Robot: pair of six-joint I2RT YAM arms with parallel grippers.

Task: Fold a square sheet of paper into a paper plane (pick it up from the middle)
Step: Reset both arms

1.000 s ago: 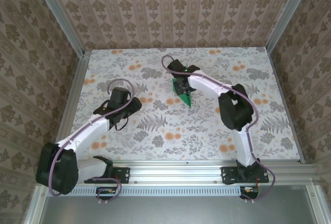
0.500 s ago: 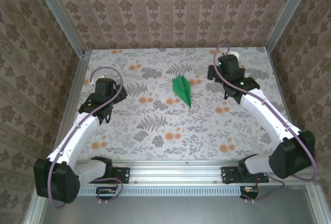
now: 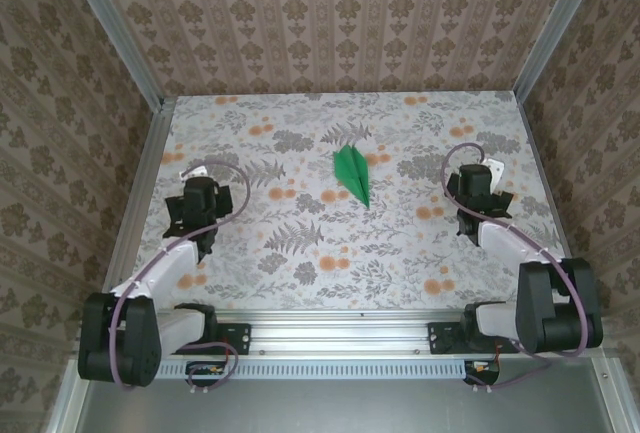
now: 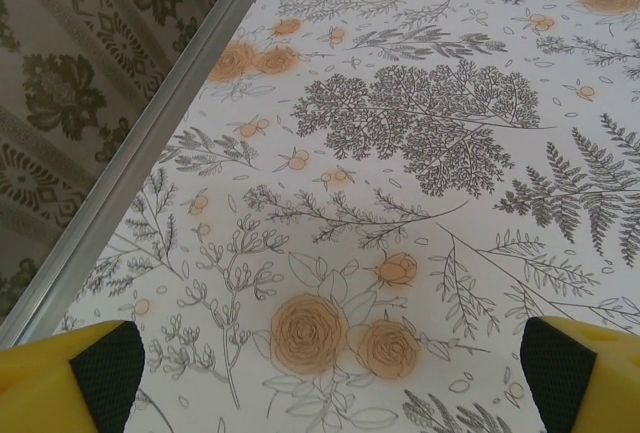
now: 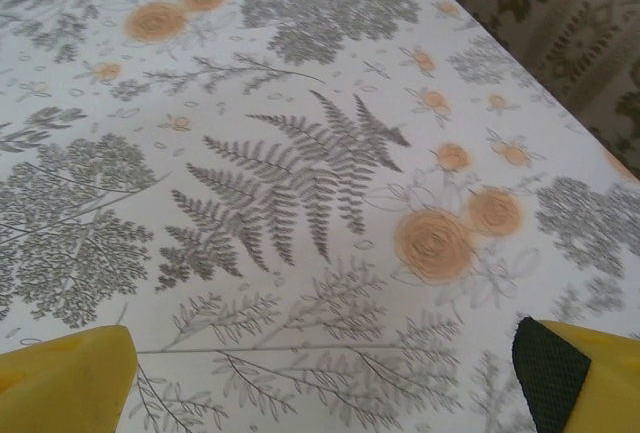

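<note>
At frame corners, left fingers [image 4: 62,378] and right fingers [image 5: 60,378] cropped, wide apart.

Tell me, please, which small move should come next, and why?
Probably just park both arms: the paper plane lies folded into a pointed dart, and the left gripper and right gripper stand open and empty, well apart from it.

Paper plane [image 3: 352,175] mid-table [image 3: 300,253], between both arms.
</note>
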